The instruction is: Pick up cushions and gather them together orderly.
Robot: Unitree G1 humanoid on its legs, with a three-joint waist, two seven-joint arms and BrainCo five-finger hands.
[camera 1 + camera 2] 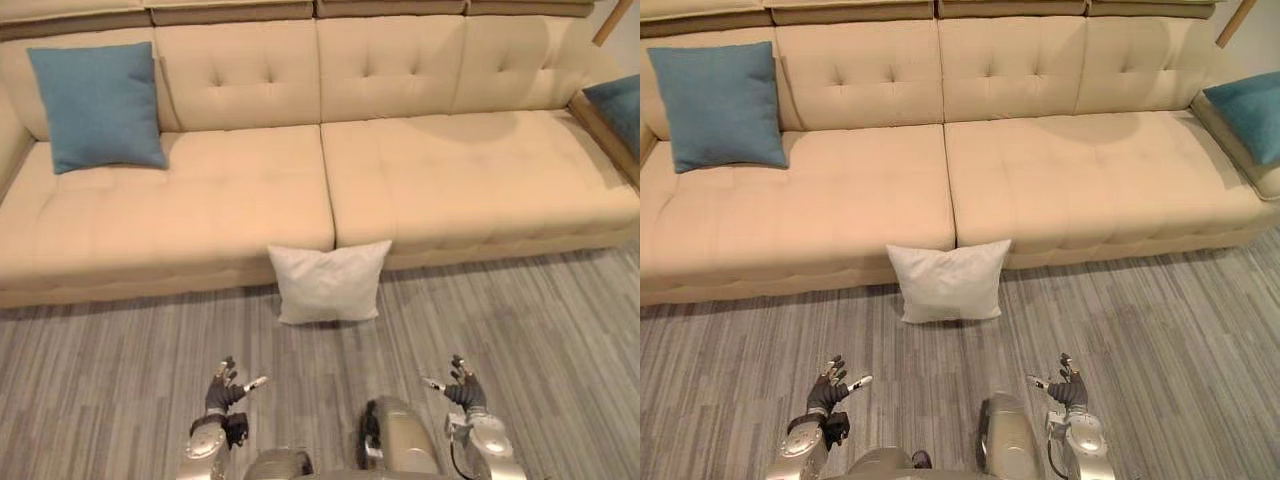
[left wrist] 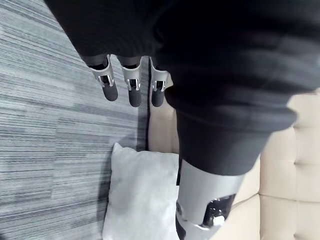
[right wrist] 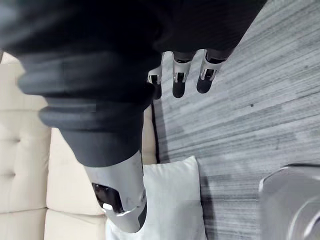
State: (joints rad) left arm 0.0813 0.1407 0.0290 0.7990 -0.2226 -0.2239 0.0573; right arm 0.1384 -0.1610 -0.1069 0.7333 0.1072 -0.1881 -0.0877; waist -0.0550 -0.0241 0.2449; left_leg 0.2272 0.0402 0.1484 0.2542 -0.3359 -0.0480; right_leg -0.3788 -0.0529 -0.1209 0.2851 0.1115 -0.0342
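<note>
In the left eye view, my left hand [image 1: 222, 393] and right hand [image 1: 465, 390] hover low over the grey floor [image 1: 540, 330]. Both have fingers loosely spread and hold nothing. The white cushion [image 1: 330, 282] stands on the floor ahead, between my hands, leaning on the front of the beige sofa [image 1: 450, 170]. A blue cushion [image 1: 97, 105] is propped against the sofa's back at its left end.

The right eye view adds a second blue cushion [image 1: 1247, 112] at the sofa's right end, by the armrest.

In the left wrist view my fingers [image 2: 132, 90] hang straight and apart from the thumb, with the white cushion past them, untouched.

The right wrist view shows the same on the other side: straight, relaxed, empty.

I judge the white cushion light, soft and not fragile, and it will sag if I pinch one corner. I would press in on its two side edges, one hand each, letting the stuffing give under my fingers
</note>
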